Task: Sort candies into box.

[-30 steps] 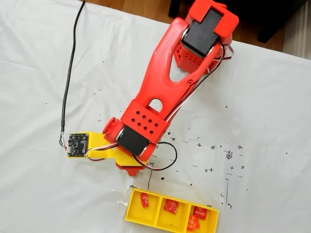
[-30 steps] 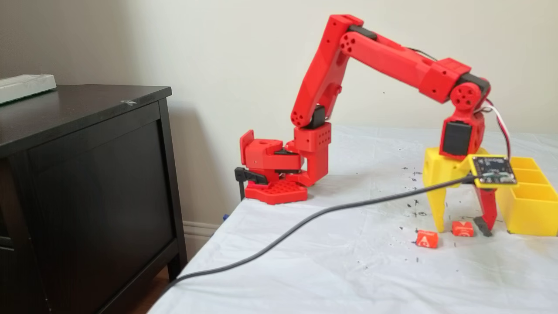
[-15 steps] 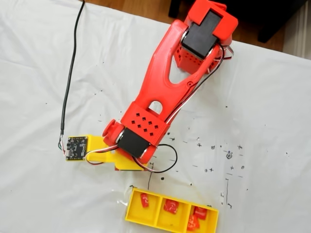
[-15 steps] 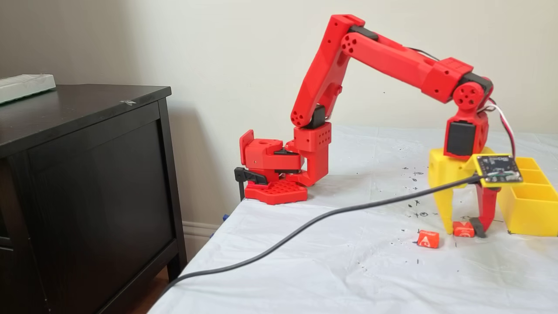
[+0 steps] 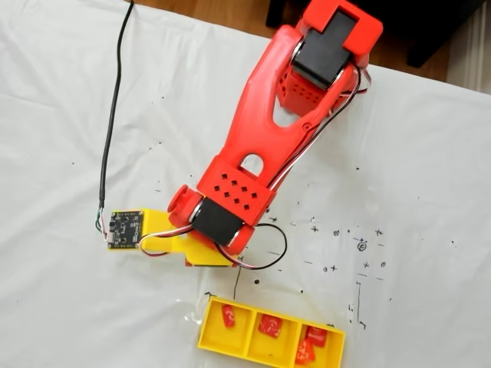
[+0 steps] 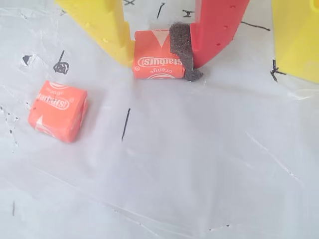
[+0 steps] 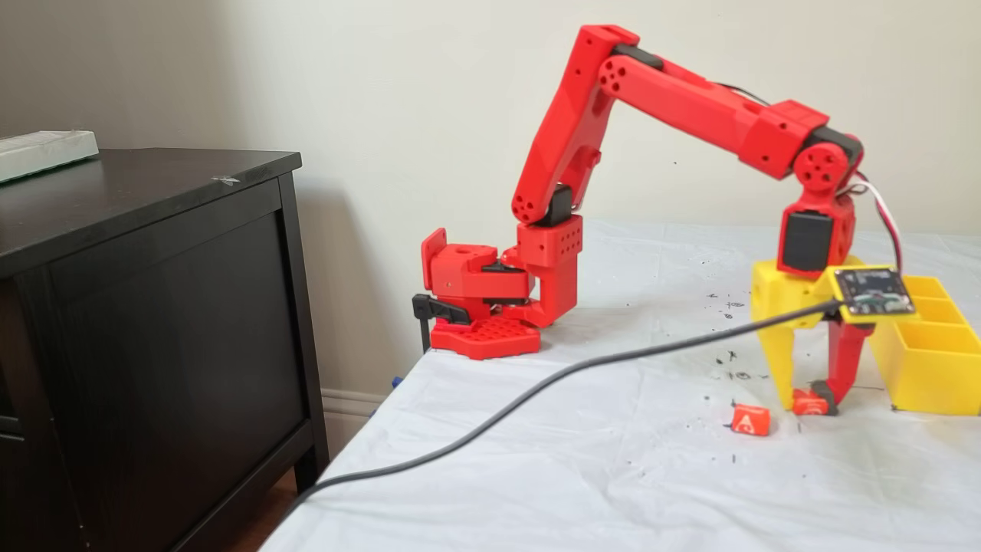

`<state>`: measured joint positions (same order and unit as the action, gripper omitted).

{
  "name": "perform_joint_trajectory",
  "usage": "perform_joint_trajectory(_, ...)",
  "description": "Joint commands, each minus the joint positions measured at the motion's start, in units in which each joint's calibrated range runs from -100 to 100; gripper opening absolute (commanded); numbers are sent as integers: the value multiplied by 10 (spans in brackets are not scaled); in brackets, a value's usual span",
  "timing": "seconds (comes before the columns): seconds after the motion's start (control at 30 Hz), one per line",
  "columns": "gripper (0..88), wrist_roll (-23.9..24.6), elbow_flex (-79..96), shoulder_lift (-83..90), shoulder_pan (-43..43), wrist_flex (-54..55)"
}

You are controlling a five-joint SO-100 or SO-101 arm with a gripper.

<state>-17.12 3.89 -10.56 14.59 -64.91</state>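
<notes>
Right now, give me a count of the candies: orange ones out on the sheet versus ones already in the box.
Orange, on the sheet: 2 (loose orange candy; gripped orange candy in the tool)
Boxed candies in the box: 4
Total: 6

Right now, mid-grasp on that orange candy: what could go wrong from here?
The gripper pinches the orange candy near its fingertips, so it might slip on the lift. The foam pad looks bent and may grip unevenly. The second candy lies close beside it, and the box wall is near; a low swing could clip either.
</notes>
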Motion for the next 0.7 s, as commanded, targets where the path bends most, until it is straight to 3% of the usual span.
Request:
perform_joint_trajectory(0.0,2,11,-19,136,-27,-29)
perform_joint_trajectory(0.27,2,39,3,246,-79,-38)
perform_joint_trajectory(0.67,2,107,33,301,-153,74)
